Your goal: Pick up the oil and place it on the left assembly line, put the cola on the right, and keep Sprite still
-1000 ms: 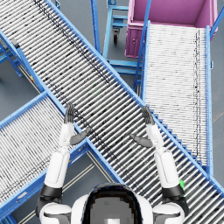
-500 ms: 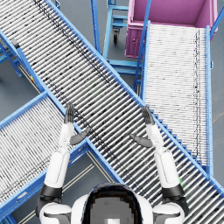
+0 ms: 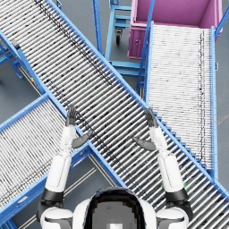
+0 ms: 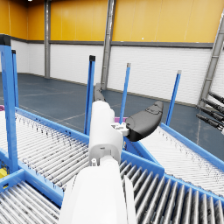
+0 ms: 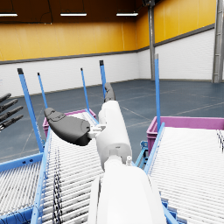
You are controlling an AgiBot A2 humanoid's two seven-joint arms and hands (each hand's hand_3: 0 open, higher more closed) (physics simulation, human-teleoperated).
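No oil or cola shows in any view; a green sliver of the Sprite shows beside my right forearm. My left hand (image 3: 73,129) hovers open over the near part of the middle roller conveyor (image 3: 103,89), fingers stretched flat and thumb out to the side. My right hand (image 3: 150,132) mirrors it further right over the same conveyor, also open and holding nothing. The left wrist view shows my left hand (image 4: 142,122) with its thumb spread, and the fingertips (image 4: 210,111) of the other hand at the edge. In the right wrist view my right hand (image 5: 74,124) is empty too.
A left roller conveyor (image 3: 22,147) branches off beside my left arm. A right roller conveyor (image 3: 179,80) runs up to a pink bin (image 3: 179,18). Blue frame rails and posts (image 3: 97,22) border every line; grey floor lies between them.
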